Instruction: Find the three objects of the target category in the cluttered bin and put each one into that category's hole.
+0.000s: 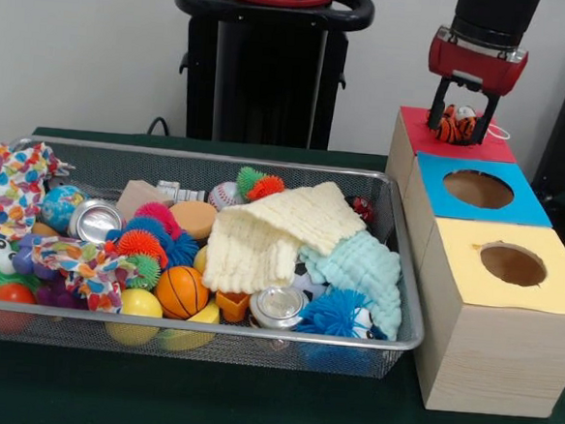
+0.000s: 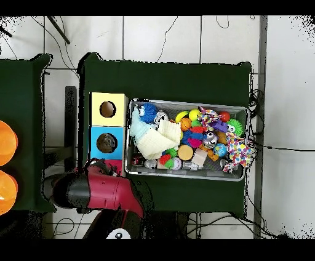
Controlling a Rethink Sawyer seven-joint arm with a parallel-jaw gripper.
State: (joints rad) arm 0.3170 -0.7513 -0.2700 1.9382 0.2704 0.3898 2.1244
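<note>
The bin (image 1: 218,157) is a silver wire-mesh basket on the green table, full of toys, cloths and cans; it also shows in the overhead view (image 2: 184,103). My gripper (image 1: 460,123) is at the far right, just above the red-topped box (image 1: 495,149). It is open around a small orange-and-black striped toy (image 1: 453,127), which sits low between the fingers at the box top. The red box's hole is hidden behind the toy. In the overhead view my red arm (image 2: 101,191) covers the gripper and most of the red box.
A blue-topped box (image 1: 435,174) and a yellow-topped box (image 1: 455,245), each with a round hole, stand in a row beside the bin. The bin holds a cream cloth (image 1: 266,235), a mint cloth (image 1: 361,271), a small basketball (image 1: 181,292), two cans and spiky balls.
</note>
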